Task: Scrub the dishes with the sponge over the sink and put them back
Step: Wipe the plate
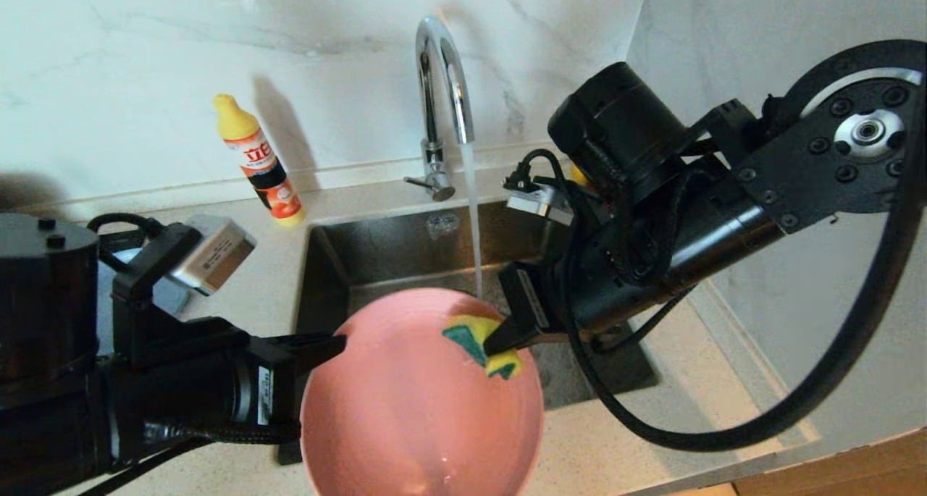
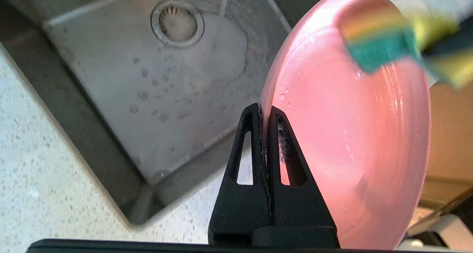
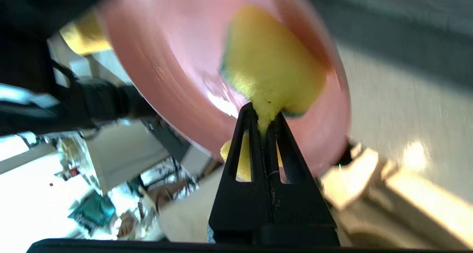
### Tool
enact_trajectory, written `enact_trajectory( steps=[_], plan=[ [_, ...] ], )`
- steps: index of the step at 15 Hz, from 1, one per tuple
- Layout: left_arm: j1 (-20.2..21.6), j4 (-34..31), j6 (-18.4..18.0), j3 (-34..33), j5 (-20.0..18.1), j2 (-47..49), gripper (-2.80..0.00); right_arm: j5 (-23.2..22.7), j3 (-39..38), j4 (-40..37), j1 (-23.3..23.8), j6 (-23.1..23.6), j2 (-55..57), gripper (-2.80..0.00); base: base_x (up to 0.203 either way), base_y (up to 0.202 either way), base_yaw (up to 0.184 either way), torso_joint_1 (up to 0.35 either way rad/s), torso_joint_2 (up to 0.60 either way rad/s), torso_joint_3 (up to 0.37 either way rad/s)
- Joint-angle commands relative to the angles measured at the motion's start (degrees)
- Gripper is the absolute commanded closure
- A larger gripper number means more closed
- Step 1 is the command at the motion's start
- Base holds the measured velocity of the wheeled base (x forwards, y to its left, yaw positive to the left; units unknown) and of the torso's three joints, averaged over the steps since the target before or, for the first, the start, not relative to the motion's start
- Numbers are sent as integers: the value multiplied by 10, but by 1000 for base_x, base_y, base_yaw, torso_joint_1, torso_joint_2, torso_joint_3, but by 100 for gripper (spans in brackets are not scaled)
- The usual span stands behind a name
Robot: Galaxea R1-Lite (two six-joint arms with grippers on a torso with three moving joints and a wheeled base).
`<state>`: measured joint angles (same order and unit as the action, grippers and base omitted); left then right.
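Holding the pink plate (image 1: pixel 420 409) by its rim, the left tool (image 1: pixel 340 344) was clamped shut on the plate's edge, approaching from the side of the sink (image 1: pixel 376 257) nearest the robot's left. The plate stood tilted over the sink's near edge, its face turned up toward the head camera, wet with droplets in the left wrist view. The right tool (image 1: pixel 500 340) was pinched together on the sponge (image 1: pixel 481 344), yellow foam with its green scouring layer, and the sponge pressed against the upper part of the plate's face, on the side toward the faucet (image 1: pixel 442 98). In the right wrist view the foam bulged out past the closed fingers (image 3: pixel 251 142) against the pink surface.

Water ran from the faucet in a thin stream (image 1: pixel 474 221), falling into the sink just behind the plate's far rim. The left wrist view showed the round strainer drain (image 2: pixel 177 22) in the sink's floor, with water spreading beside it. A yellow-capped detergent bottle (image 1: pixel 259 161) stood on the tabletop (image 1: pixel 239 293) behind the sink's left back corner, near the wall.
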<state>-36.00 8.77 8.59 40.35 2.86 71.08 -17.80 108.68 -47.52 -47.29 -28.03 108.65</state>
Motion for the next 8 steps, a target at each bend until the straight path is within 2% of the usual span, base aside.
enact_trajectory(
  steps=[1, 3, 5, 8],
  plan=[
    [1, 2, 1, 3, 1, 2, 0, -3, -42, -8, 0, 0, -23, 0, 0, 0, 0, 0, 0, 0],
    [1, 2, 2, 7, 1, 4, 0, -4, -82, -8, -5, 0, -37, 0, 0, 0, 0, 0, 0, 0],
    [1, 3, 18, 11, 2, 10, 0, -4, -107, -9, -13, 0, -57, 0, 0, 0, 0, 0, 0, 0],
    [6, 3, 30, 15, 2, 26, 0, -1, -104, -9, -14, -2, -105, 0, 0, 0, 0, 0, 0, 0]
  ],
)
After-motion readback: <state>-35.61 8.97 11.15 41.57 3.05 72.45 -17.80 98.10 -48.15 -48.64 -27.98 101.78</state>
